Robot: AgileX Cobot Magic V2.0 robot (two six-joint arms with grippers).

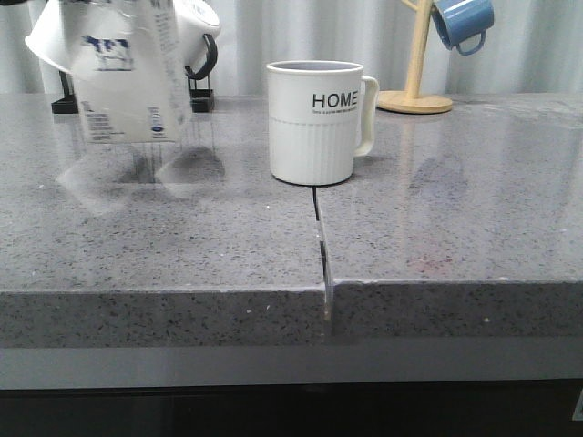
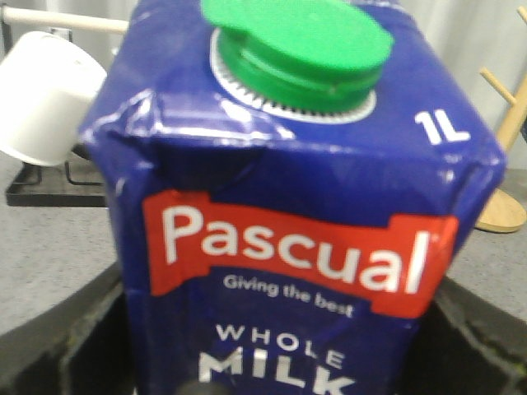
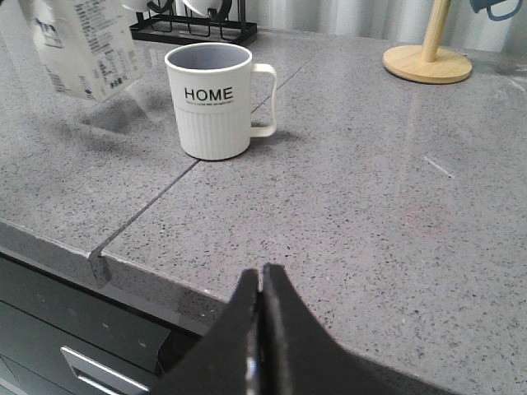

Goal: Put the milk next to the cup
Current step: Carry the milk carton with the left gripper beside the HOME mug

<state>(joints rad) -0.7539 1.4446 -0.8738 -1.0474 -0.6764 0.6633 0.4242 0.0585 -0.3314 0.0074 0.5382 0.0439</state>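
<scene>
Pascual whole-milk carton [image 1: 127,77] aloft, tilted, clear of the grey stone counter [image 1: 455,228], at about 10 o'clock from the HOME mug [image 1: 316,121] and near it, not touching; left gripper [image 2: 272,374] grasping the carton, dark fingers [image 2: 90,346] at either side, green cap [image 2: 298,51] facing the wrist camera; right gripper [image 3: 261,329] clenched on nothing at the counter's near edge; mug upright, handle at 3 o'clock.

grey speckled stone counter [image 1: 437,228], glossy, with a seam running front to back.
the cup [image 1: 315,121] stands upright at the seam's far end, handle to the right. a round wooden stand base [image 1: 414,102] sits behind it to the right; a black wire rack [image 3: 193,30] at rear left.
</scene>
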